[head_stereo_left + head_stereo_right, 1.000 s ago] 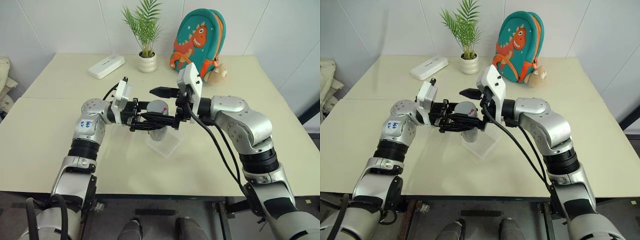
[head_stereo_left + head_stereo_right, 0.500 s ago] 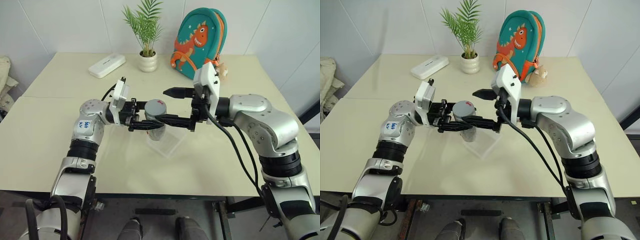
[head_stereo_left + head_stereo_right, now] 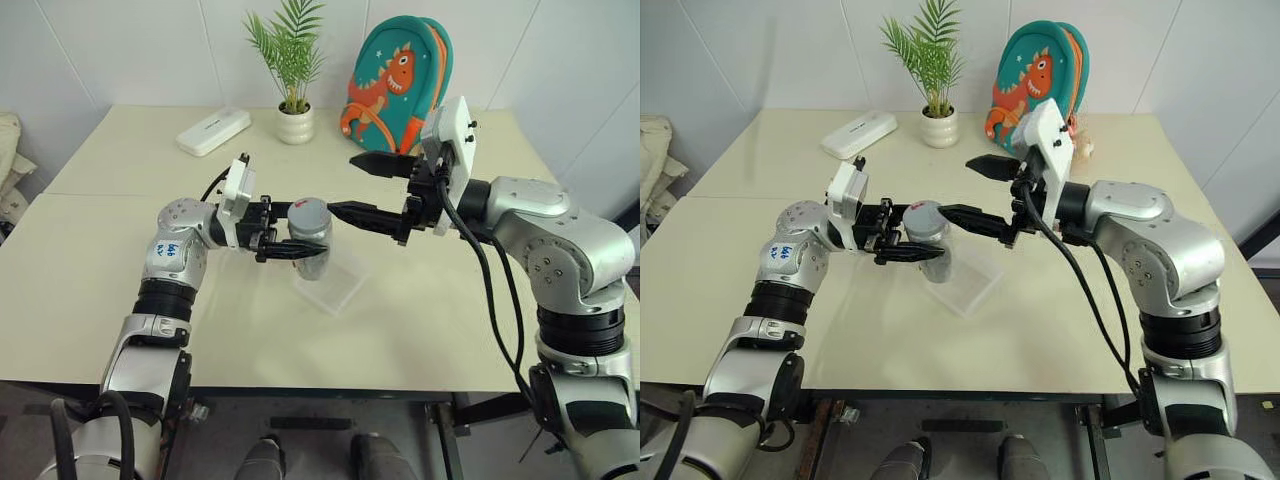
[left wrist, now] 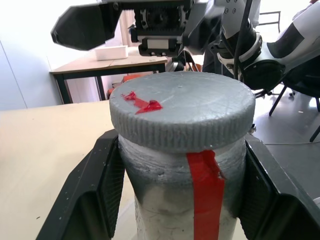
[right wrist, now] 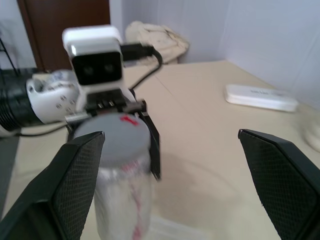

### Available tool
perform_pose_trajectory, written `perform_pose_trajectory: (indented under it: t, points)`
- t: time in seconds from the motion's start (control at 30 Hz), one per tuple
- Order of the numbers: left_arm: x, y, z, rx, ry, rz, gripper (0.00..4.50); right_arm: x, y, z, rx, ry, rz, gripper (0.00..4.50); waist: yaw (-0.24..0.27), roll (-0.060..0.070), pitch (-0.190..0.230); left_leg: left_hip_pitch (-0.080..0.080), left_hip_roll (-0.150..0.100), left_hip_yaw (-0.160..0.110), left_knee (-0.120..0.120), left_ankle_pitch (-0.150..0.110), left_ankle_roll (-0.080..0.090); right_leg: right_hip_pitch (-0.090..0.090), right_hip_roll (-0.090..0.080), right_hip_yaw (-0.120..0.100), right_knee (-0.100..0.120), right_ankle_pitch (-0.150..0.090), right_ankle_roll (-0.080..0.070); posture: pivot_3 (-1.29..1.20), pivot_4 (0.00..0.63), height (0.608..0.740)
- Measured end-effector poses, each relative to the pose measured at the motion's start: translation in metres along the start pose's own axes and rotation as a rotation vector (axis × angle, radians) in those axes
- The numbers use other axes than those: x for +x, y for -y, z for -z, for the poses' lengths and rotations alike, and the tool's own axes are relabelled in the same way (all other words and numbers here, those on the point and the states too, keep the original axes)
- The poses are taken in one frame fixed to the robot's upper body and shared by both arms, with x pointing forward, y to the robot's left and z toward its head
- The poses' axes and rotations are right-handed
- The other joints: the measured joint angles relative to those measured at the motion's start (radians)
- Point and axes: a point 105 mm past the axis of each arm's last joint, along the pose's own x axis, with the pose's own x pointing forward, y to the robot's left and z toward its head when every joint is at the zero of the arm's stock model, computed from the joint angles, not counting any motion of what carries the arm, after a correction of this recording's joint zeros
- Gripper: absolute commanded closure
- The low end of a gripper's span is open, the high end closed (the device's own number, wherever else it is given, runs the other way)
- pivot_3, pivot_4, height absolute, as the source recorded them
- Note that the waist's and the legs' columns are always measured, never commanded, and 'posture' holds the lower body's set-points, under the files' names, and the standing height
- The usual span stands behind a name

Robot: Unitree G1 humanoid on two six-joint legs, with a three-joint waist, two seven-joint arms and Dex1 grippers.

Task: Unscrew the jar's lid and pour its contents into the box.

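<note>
My left gripper (image 3: 300,232) is shut on the jar (image 3: 312,240) and holds it upright just above the clear box (image 3: 337,287) on the table. The jar's body is clear with a red strip (image 4: 205,200), and the grey lid (image 4: 180,107) sits on top of it. To the right of the jar my right gripper (image 3: 342,184) stands open, pointing at it. Its lower fingertip is a short way from the lid and touches nothing. The wrist view looks past both black fingers (image 5: 75,175) at the jar (image 5: 122,195). The contents cannot be made out.
At the back of the cream table (image 3: 100,280) stand a white plant pot (image 3: 295,125), a flat white case (image 3: 213,131) and a teal dinosaur backpack (image 3: 395,85). The table's front edge runs below both arms.
My right gripper has drawn back to the right and slightly up, away from the lid, staying open. The left gripper and the jar have kept still.
</note>
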Motion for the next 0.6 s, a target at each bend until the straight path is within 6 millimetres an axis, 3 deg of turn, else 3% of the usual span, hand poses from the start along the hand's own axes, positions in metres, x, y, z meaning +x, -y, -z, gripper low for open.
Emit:
perform_pose_trajectory:
  t: [0.17, 0.3, 0.6]
  points:
    - [0.002, 0.0, 0.001, -0.004, 0.002, 0.006, 1.94, 0.023, -0.01, -0.012, 0.025, 0.081, -0.047, 0.01, -0.001, 0.0, 0.0, 0.0, 0.0, 0.0, 0.0, 0.0, 0.0, 0.0, 0.0, 0.0, 0.0, 0.0, 0.0, 0.0, 0.15, 0.74]
    - [0.004, 0.001, 0.003, -0.011, 0.001, 0.011, 1.94, 0.042, -0.023, -0.003, 0.057, 0.067, -0.099, 0.01, 0.0, 0.0, 0.0, 0.0, 0.0, 0.0, 0.0, 0.0, 0.0, 0.0, 0.0, 0.0, 0.001, 0.0, 0.0, 0.0, 0.15, 0.74]
    - [0.005, 0.001, 0.003, -0.015, -0.006, 0.017, 1.94, 0.051, -0.025, 0.009, 0.071, 0.027, -0.097, 0.01, -0.001, 0.0, 0.0, 0.0, 0.0, 0.0, 0.0, 0.0, 0.0, 0.0, 0.0, 0.0, 0.001, 0.0, 0.0, 0.0, 0.15, 0.74]
